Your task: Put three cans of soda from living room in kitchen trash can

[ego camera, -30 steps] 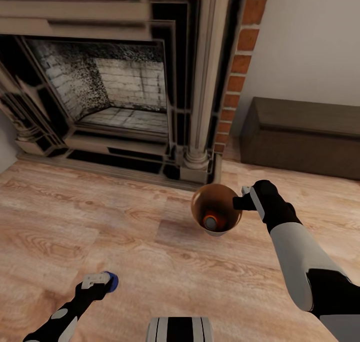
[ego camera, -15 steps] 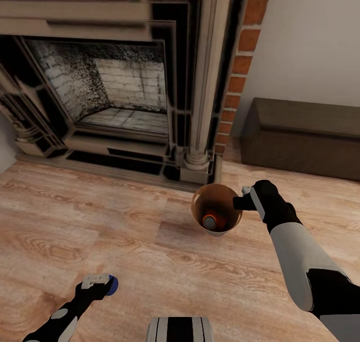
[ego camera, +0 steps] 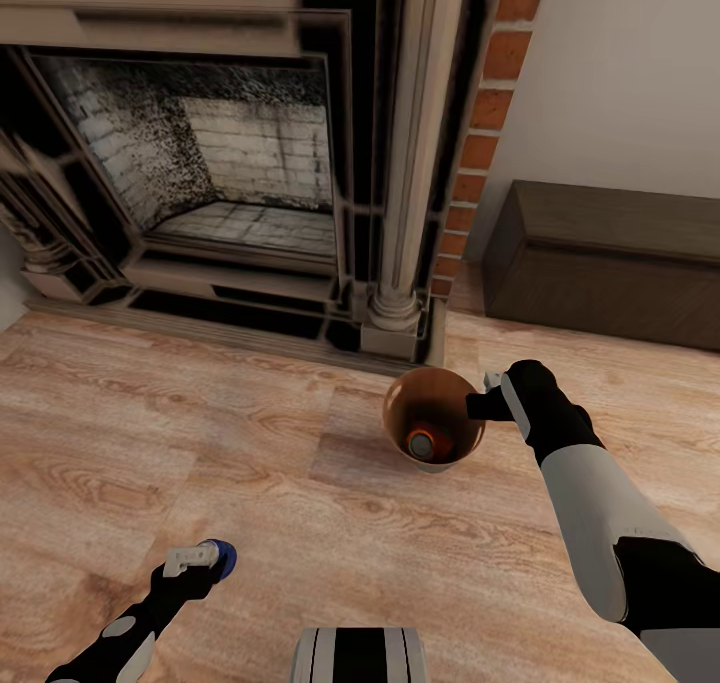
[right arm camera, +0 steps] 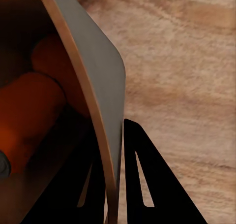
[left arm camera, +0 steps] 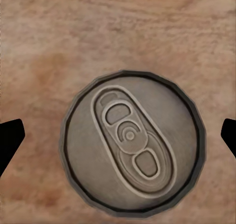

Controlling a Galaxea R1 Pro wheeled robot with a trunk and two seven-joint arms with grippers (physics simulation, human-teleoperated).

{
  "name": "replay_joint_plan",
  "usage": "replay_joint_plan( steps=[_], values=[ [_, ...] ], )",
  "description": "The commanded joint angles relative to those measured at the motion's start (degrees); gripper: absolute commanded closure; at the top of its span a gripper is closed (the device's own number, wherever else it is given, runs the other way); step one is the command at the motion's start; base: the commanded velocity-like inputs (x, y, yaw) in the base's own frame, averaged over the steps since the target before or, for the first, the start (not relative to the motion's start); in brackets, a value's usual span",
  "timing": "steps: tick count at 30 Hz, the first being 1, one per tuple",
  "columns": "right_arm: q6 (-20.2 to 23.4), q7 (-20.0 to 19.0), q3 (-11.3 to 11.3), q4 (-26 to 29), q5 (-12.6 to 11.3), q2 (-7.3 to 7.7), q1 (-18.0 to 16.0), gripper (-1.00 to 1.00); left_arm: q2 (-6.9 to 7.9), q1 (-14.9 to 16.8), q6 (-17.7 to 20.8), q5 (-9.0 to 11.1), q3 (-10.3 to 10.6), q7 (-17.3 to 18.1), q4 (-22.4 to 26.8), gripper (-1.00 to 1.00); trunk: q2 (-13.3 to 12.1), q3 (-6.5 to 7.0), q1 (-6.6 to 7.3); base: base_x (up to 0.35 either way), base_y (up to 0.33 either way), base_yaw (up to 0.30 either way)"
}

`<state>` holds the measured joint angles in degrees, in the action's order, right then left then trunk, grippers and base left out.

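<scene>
Overhead, the left gripper (ego camera: 196,560) hid most of a blue soda can (ego camera: 226,557) at 7 o'clock on the plank floor (ego camera: 300,523); the trash can (ego camera: 432,418) stood before the fireplace (ego camera: 240,163). Left wrist: fingertips wide apart, flanking the unmarked lid (left arm camera: 132,143). Right wrist: right gripper (right arm camera: 114,184) pinched the bucket wall (right arm camera: 93,86), orange cans (right arm camera: 29,111) inside.
</scene>
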<state>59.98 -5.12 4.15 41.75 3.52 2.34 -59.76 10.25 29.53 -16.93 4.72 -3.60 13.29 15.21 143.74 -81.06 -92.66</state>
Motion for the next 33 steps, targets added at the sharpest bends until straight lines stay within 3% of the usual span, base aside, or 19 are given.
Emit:
replay_joint_plan(
  steps=[1,21,22,33],
  values=[
    [0.02,-0.41,0.05,0.02,-1.07,-0.02,-0.02,1.0,-0.01,0.0,-0.01,0.0,0.0,0.0,0.0,-1.0,0.0,0.0,0.01,0.0,0.0,0.0],
    [0.02,-0.41,0.07,-0.01,-0.98,-0.15,-0.01,1.0,0.02,0.0,0.0,-0.02,0.0,-0.01,0.04,-1.0,0.04,-0.66,-0.07,0.0,0.0,0.0],
    [0.02,-0.41,0.07,-0.01,-0.98,-0.15,-0.01,1.0,0.03,-0.03,-0.07,-0.04,0.03,-0.02,0.12,1.0,0.04,-0.66,-0.07,0.0,0.0,0.0],
    [0.02,-0.33,0.01,-0.01,-0.98,-0.24,0.08,1.0,0.03,-0.03,-0.47,-0.02,0.68,0.03,0.6,1.0,0.03,-0.44,-0.05,0.0,0.0,0.0]
  ],
)
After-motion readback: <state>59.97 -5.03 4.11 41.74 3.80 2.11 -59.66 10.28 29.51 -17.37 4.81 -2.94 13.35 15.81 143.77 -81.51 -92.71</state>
